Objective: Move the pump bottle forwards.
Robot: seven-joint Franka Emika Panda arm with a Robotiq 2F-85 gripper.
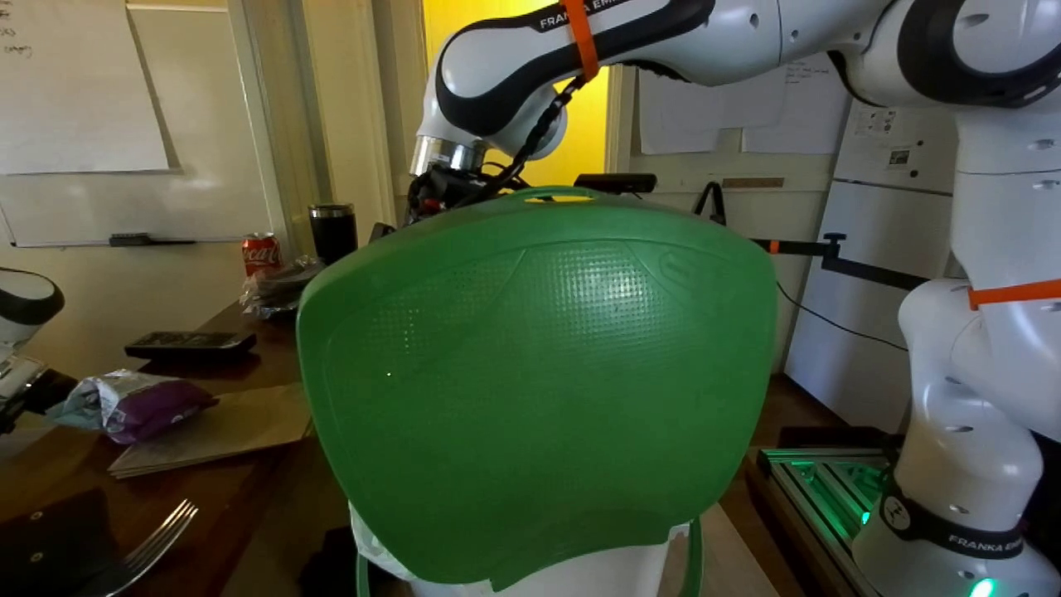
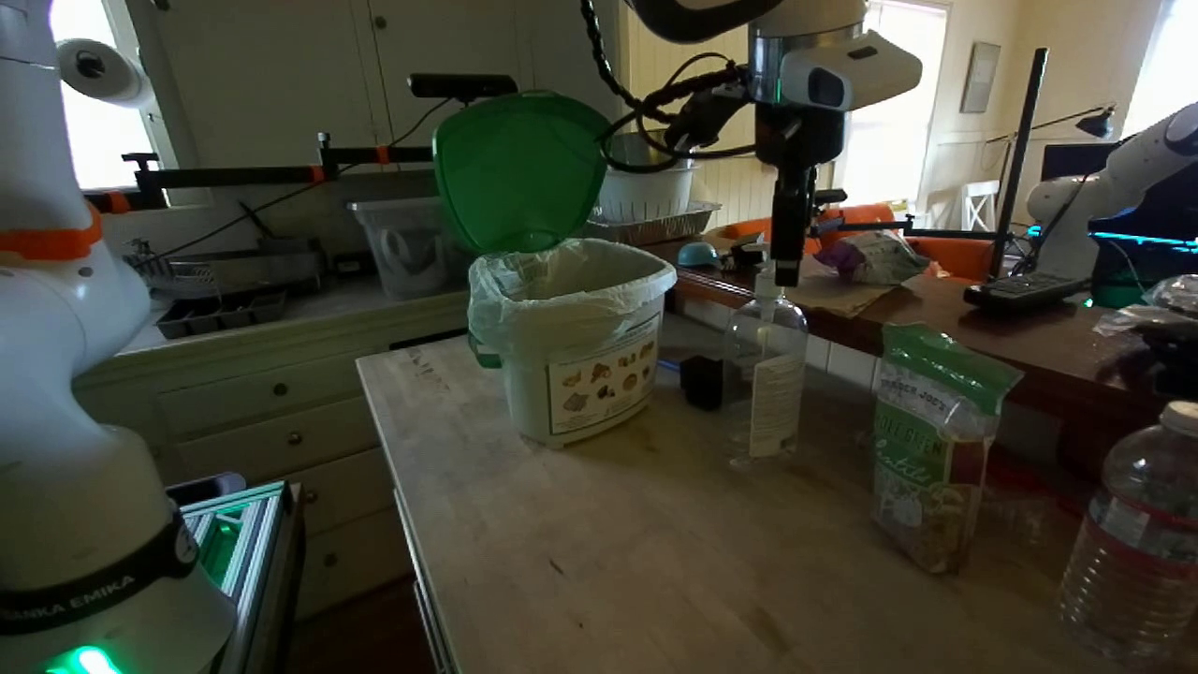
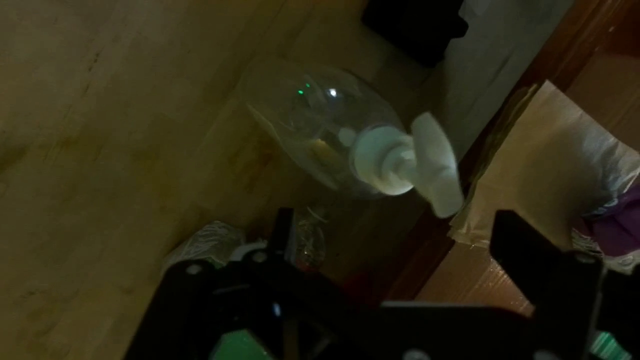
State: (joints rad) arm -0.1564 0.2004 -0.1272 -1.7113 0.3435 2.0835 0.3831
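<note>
The clear pump bottle (image 2: 766, 384) stands upright on the wooden counter in an exterior view, with a white pump top and a pale label. It also shows in the wrist view (image 3: 325, 120), its white pump head pointing toward the jaws. My gripper (image 2: 786, 273) points down at the height of the pump head, very close to it; contact cannot be told. In the wrist view, the gripper (image 3: 395, 220) has its fingers wide apart with nothing between them, and the pump head lies just beyond them. In an exterior view, a green lid (image 1: 539, 373) hides the bottle and most of the gripper.
A white bin (image 2: 585, 346) with its green lid raised stands beside the bottle. A black block (image 2: 702, 382) sits between them. A green food bag (image 2: 936, 449) and a plastic water bottle (image 2: 1137, 543) stand on the counter (image 2: 562, 562). A raised brown table (image 2: 945, 323) borders it.
</note>
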